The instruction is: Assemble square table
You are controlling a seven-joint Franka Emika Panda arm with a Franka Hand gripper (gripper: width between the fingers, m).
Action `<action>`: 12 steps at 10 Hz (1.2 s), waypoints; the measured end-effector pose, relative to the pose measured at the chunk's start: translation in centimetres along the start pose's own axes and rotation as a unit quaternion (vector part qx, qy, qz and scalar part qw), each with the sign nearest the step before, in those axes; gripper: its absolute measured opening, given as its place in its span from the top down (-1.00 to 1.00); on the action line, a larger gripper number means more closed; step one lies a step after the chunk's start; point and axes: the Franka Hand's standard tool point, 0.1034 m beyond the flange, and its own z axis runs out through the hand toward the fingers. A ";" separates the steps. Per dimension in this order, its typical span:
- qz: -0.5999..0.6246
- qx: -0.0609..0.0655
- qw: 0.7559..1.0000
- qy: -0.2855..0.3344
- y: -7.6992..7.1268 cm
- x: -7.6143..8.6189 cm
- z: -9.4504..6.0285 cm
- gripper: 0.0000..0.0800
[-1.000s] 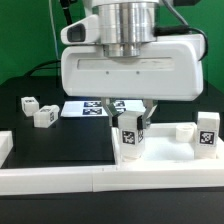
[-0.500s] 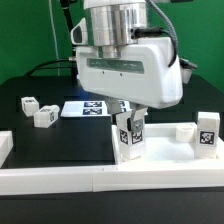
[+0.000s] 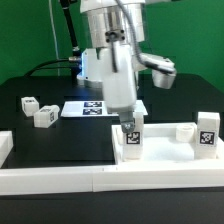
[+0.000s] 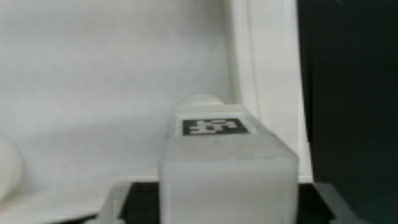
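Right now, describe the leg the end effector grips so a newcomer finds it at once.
Find the robot arm at centre. Beneath its end effector stands a white leg. Unlike the upright leg at the exterior view's right, it alone is gripped.

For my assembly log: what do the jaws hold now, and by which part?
The jaws hold a white tagged leg by its upper end.

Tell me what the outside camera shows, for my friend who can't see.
The robot's hand grips an upright tagged white leg. Another leg stands at the exterior view's right; two loose legs lie at its left, near the marker board.
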 end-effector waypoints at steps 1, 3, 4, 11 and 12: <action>-0.019 -0.002 1.000 -0.001 0.0 -0.1 0.0 0.27; -0.136 -0.009 0.990 0.017 0.0 -0.9 0.0 -0.39; -0.237 -0.016 0.971 0.026 -0.1 -1.4 -0.2 -0.39; -0.575 -0.038 0.816 0.039 0.0 -2.0 0.4 -0.62; -0.639 -0.039 0.767 0.040 -0.2 -2.0 0.5 -0.62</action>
